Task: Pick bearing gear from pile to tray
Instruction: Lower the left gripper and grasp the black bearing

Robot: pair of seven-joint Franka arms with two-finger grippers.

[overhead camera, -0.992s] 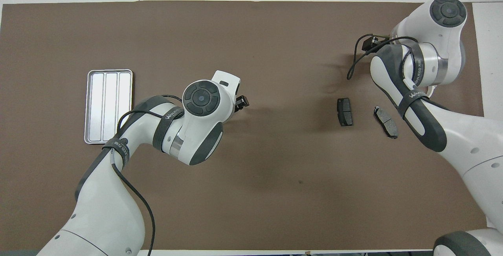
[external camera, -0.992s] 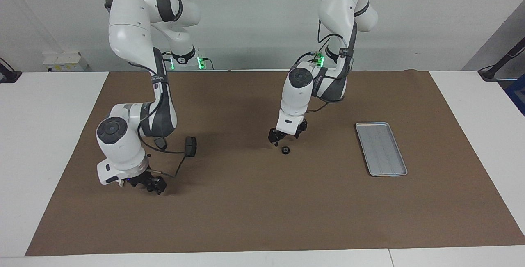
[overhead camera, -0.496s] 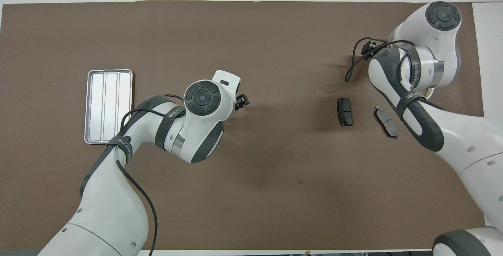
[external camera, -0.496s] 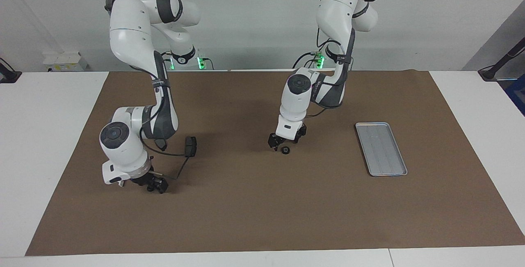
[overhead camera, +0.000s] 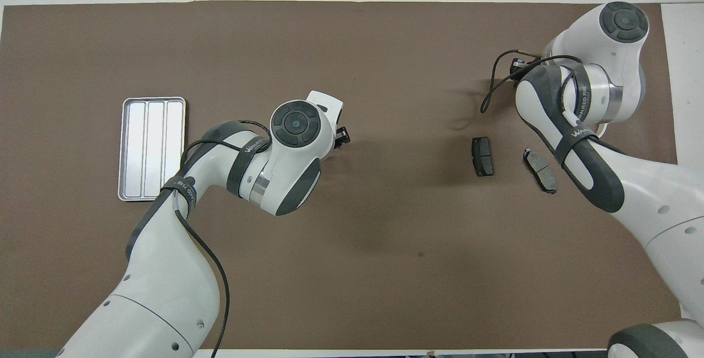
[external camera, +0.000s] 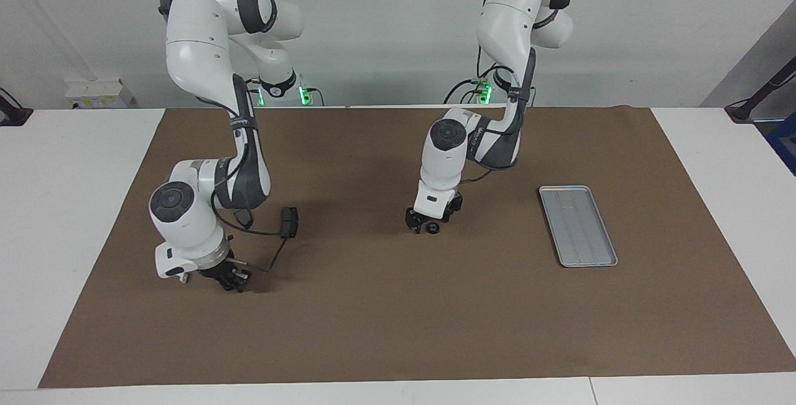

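The right gripper (external camera: 234, 280) is down low at the brown mat (external camera: 373, 330), near the right arm's end of the table. Its arm bends over it, and a thin black cable loops out beside it. I can't make out whether this gripper is wide or narrow, or whether it has anything in it. Close to it, on the side toward the other gripper, a dark grey brake pad (external camera: 288, 221) lies flat on the mat. From above I can see a second brake pad (overhead camera: 539, 170) beside the first one, just clear of the right arm. The two pads are near each other but not touching. Next comes the left gripper (external camera: 429, 221), down low over the middle of the mat and pointing straight down. Its two black fingers (external camera: 410, 220) stand apart, so it is wide. The bearing gear (external camera: 433, 228), a tiny black ring, lies on the mat right at its tips, and looks to sit between them. I can't tell if the fingers touch it. The tray (external camera: 578, 231) lies flat on the mat, well apart from the left gripper, toward the left arm's end of the table. No parts lie in it.
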